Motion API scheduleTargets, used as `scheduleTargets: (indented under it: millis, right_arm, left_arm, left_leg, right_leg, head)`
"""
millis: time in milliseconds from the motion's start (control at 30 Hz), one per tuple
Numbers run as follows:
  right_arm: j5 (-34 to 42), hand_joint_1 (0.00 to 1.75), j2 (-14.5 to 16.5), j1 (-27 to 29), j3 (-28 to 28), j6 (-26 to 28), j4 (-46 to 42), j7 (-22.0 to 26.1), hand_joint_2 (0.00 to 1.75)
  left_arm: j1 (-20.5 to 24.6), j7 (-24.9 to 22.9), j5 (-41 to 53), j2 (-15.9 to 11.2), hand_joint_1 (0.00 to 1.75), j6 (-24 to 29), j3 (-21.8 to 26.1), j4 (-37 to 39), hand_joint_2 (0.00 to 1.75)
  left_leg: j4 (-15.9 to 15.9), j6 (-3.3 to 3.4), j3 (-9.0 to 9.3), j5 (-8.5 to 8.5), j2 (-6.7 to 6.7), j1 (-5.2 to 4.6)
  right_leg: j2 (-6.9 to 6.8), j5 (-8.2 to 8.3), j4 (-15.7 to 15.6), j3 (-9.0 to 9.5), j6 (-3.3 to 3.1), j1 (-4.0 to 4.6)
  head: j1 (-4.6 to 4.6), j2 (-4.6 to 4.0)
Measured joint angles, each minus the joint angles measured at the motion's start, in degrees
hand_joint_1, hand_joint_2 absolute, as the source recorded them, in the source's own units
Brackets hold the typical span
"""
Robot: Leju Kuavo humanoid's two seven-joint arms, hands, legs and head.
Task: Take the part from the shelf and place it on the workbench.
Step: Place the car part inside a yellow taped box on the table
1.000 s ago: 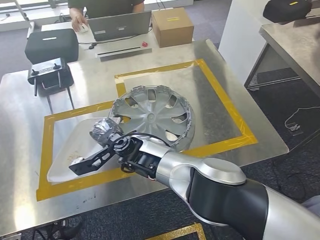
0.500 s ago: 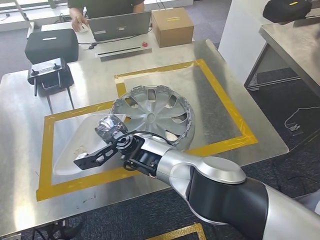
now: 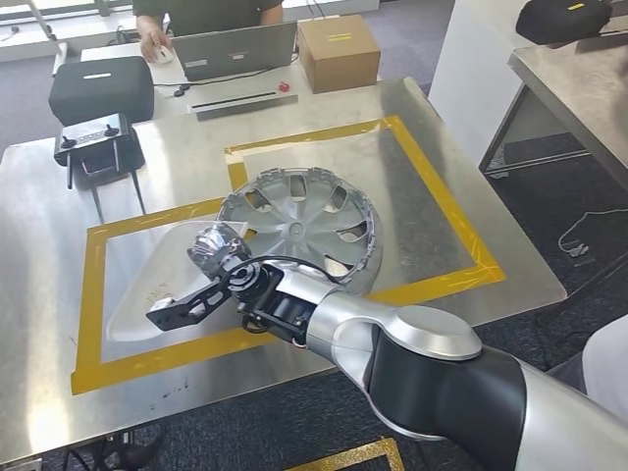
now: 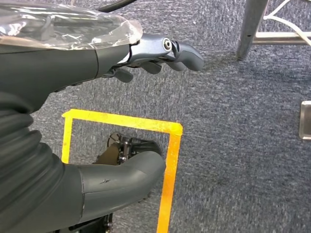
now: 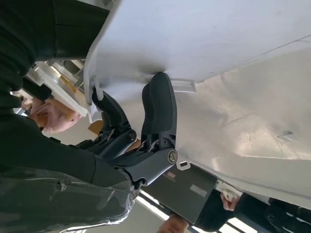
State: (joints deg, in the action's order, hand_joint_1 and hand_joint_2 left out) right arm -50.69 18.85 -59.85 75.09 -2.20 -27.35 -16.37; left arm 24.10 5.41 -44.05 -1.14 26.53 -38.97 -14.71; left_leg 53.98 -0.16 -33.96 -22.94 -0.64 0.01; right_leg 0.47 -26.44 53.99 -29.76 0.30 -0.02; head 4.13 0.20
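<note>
Steel workbench (image 3: 44,245) runs across the scene, marked with two yellow tape (image 3: 92,294) rectangles; at its far left stand a black case (image 3: 101,86) and a black controller (image 3: 98,143), neither showing legible writing. Inside the left rectangle lies the part, a pale flat panel (image 3: 140,265), flat on the bench top; its right edge is where the right hand (image 3: 182,306) sits. In the right wrist view the hand's dark fingers (image 5: 159,104) curl against the panel's edge, though whether they truly clamp it is hard to judge from that angle. Compared with a second ago the hand has hardly moved, and the panel looks unmoved. Just right of the panel a silver hubcap (image 3: 303,224) overlaps both rectangles; beyond it sit a laptop (image 3: 236,49) and a cardboard box (image 3: 340,51) whose yellow label is unreadable. The left hand (image 4: 146,53) hangs over grey carpet, fingers loosely extended and holding nothing.
</note>
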Motion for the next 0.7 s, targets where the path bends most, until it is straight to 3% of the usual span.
scheduleTargets:
  millis: [133,267,700]
  right_arm:
    - [0.3,0.00,0.2,-0.3,0.2,0.5,0.0,-0.9,0.00]
    - [0.3,0.00,0.5,-0.8,0.5,2.8,0.0,-3.0,0.00]
    - [0.5,0.00,1.0,-1.2,1.3,6.0,-0.2,-3.7,0.00]
  left_arm:
    - [0.0,0.5,-0.2,0.0,0.00,-0.5,0.0,0.0,1.75]
    - [-0.3,2.2,-0.6,0.0,0.00,0.1,0.0,0.0,0.00]
    - [-0.5,2.9,-0.6,0.0,0.00,1.2,0.0,0.2,0.00]
  left_leg:
    - [0.0,0.00,0.00,0.00,0.00,0.00]
    - [0.0,0.00,-0.01,0.00,0.02,0.01]
    - [0.0,-0.02,-0.01,-0.02,0.03,0.01]
  right_leg:
    - [0.01,0.00,0.0,-0.01,0.00,0.00]
    - [0.04,0.00,0.0,-0.03,0.00,0.00]
    - [0.05,0.00,0.0,-0.02,0.00,0.01]
  head:
    - [0.01,0.00]
    - [0.01,-0.01]
    - [0.01,0.00]
